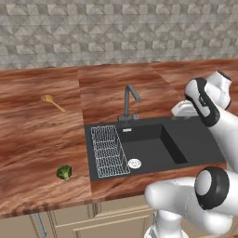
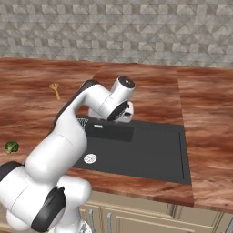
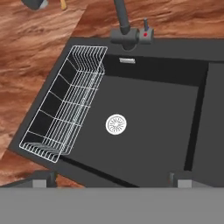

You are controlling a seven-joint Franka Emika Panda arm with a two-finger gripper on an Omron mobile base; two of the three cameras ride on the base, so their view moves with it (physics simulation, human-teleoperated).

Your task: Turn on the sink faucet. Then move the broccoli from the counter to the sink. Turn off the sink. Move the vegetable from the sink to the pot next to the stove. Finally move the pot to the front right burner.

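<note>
End effector (image 3: 113,180) hangs over the sink (image 3: 153,131), fingers spread wide, holding nothing. The sink faucet (image 1: 130,103) stands at the back rim, no water running — its lever is small, so a sloppy approach could clip the tall spout or slide off it. The broccoli (image 1: 64,172) waits on the bench (image 1: 37,135) (well left of the basin).

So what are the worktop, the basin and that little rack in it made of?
The counter looks like glossy reddish-brown wood, judging by its streaky grain, though it could be a printed laminate. The sink seems to be a matte black composite or coated metal: flat and without shine. The rack appears to be thin white wire, probably coated metal.
</note>
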